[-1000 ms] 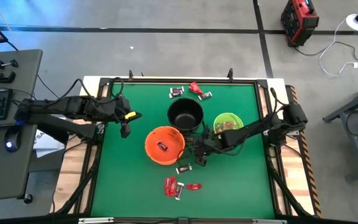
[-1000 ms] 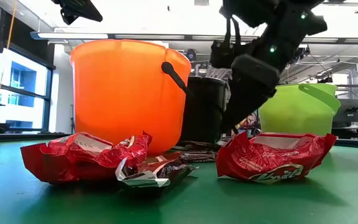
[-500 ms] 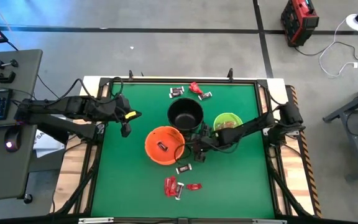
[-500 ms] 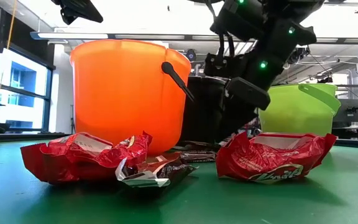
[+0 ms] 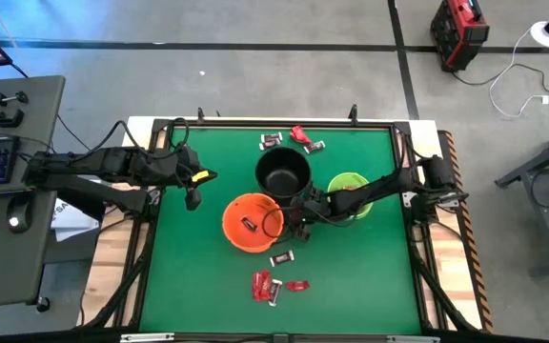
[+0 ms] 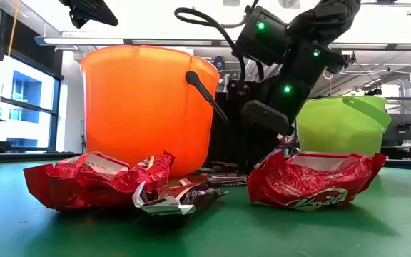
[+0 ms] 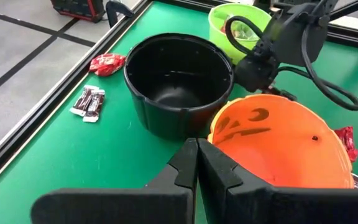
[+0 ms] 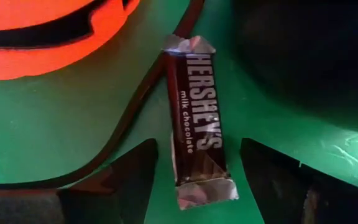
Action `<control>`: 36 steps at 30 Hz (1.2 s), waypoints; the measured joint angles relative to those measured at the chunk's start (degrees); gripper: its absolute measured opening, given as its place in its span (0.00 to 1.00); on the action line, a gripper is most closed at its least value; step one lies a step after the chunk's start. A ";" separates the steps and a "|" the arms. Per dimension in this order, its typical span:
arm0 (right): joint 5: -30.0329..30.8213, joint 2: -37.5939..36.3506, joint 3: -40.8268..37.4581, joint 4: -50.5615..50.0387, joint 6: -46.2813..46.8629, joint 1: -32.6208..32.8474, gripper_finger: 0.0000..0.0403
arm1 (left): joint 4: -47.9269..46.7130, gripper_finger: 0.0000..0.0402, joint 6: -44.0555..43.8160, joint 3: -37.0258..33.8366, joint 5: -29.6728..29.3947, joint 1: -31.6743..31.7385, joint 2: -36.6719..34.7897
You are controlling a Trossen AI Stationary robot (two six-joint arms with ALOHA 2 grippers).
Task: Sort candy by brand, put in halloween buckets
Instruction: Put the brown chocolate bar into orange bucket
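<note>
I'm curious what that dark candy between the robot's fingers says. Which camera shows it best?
The right wrist view: the Hershey's bar lies flat on the table between the open fingers, label readable. In the other views the arm and buckets hide it.

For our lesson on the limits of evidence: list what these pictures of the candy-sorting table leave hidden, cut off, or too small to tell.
- Inside of the round black plastic bucket, low view: hidden behind the orange plastic bucket and the right arm.
- Lime green plastic bucket contents, high view: the right arm covers part of it.
- Small wrapped candies at the far edge, high view: brands too small to read.
- Right claw fingers, right wrist view: cut off by the picture's bottom edge.
</note>
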 joint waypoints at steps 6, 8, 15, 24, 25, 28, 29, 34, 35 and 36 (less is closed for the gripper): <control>-2.77 0.67 0.14 0.07 0.44 -0.08 0.56 | -0.01 0.00 0.03 0.00 0.00 0.00 0.00; -4.29 0.68 0.16 -0.37 0.39 -0.10 0.51 | -0.01 0.00 0.03 0.00 0.00 0.00 0.00; -9.99 0.27 0.25 -2.27 1.39 -0.14 0.16 | 0.01 0.00 0.03 0.00 0.00 0.00 0.00; -14.36 -5.57 2.56 -8.79 -2.20 0.84 0.01 | -0.17 0.00 0.10 0.00 0.02 0.00 -0.02; -14.35 -6.95 2.98 -9.76 -2.76 1.03 0.00 | -0.32 0.00 0.10 0.00 0.02 0.00 -0.02; -14.08 -11.18 3.65 -15.50 -3.73 1.55 0.00 | -0.96 0.00 0.12 0.00 0.02 0.00 -0.02; -13.79 -12.59 3.76 -17.36 -4.19 1.70 0.00 | -1.11 0.00 0.16 0.00 0.02 0.00 -0.03; -10.36 -22.15 3.96 -24.39 -3.38 1.97 0.00 | -1.20 0.00 1.12 0.00 0.02 0.00 -0.04; -9.41 -24.10 3.94 -25.00 -2.88 1.97 0.00 | -1.19 0.00 1.12 0.00 -0.01 0.00 -0.04; -8.65 -25.96 3.94 -24.40 -2.82 1.97 0.00 | -1.21 0.00 1.10 0.00 -0.04 0.00 -0.04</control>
